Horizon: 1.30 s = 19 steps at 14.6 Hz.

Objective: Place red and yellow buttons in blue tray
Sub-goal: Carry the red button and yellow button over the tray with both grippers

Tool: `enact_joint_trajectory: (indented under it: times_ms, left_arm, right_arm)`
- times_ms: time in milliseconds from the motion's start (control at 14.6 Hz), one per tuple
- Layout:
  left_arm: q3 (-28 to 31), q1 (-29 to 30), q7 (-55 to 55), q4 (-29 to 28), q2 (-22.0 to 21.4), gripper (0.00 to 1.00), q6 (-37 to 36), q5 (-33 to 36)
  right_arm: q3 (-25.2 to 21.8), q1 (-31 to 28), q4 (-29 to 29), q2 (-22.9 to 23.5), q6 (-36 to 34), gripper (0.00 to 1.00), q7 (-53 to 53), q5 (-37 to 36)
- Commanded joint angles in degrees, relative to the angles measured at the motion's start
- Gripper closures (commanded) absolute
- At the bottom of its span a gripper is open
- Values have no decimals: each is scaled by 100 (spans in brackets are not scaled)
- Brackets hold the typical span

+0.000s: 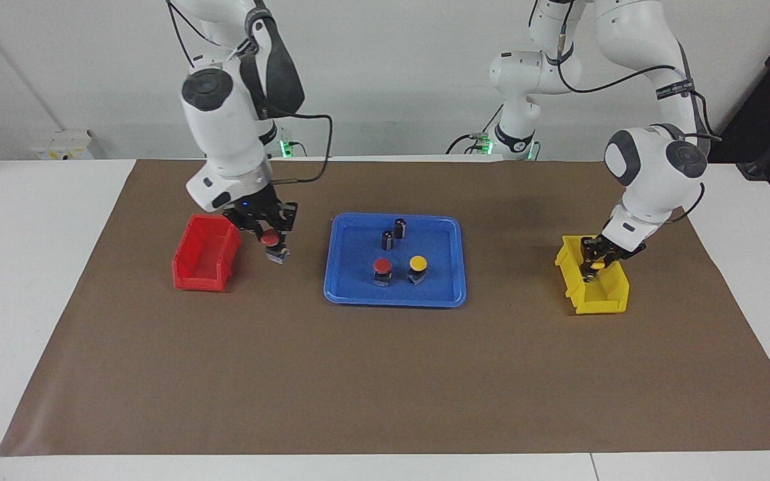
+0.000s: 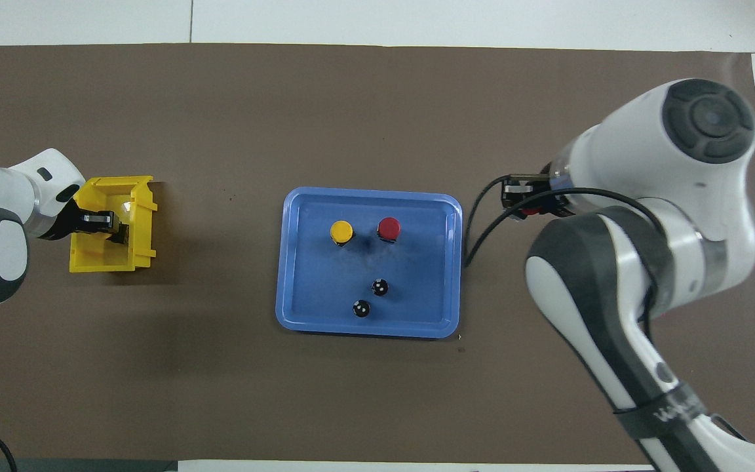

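Facing view: the right gripper (image 1: 270,238), clamping a red button (image 1: 269,238), is hanging between the red bin (image 1: 203,254) and the blue tray (image 1: 395,296). Overhead view: the left gripper (image 2: 99,221) is closing on a yellow button inside the yellow bin (image 2: 110,262), well apart from the tray.

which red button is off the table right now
The red button gripped in the right gripper, in the air between the red bin and the blue tray. The other red button sits in the tray.
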Motion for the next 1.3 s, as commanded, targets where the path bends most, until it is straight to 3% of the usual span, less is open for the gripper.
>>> enact_joint_trajectory:
  times_ms: [0,137,275,549,893,961,1099,1167,1236]
  left_arm:
    - [12,-18,-88,701,0,98,-800,21]
    - [-14,-70,-88,1650,35,98,-1925,57]
    - [-23,-455,-682,1971,35,98,-2247,31]
    - [-58,-1535,-1948,1505,-80,98,-1651,-583]
    - [-58,-2890,-3664,1049,61,98,-544,-647]
    - [-58,-2996,-3796,1057,174,98,-421,-647]
    - [-58,-3059,-3868,1057,315,98,-279,-647]
    - [-58,-3059,-3859,1057,360,98,-244,-647]
    - [-58,-3059,-3868,1057,447,98,-157,-647]
  right_arm:
    - [-37,463,320,711,421,80,528,41]
    - [-37,613,50,792,649,79,599,41]
    - [-28,622,-224,705,834,79,616,41]
    - [-28,762,-786,520,1124,78,625,50]
    - [-28,842,-1095,414,1353,76,634,58]
    - [-28,834,-1112,414,1353,69,634,58]
    - [-28,833,-1078,423,1371,10,625,50]
    - [-37,833,-947,449,1353,0,608,32]
    - [-72,738,-737,467,1292,0,573,23]
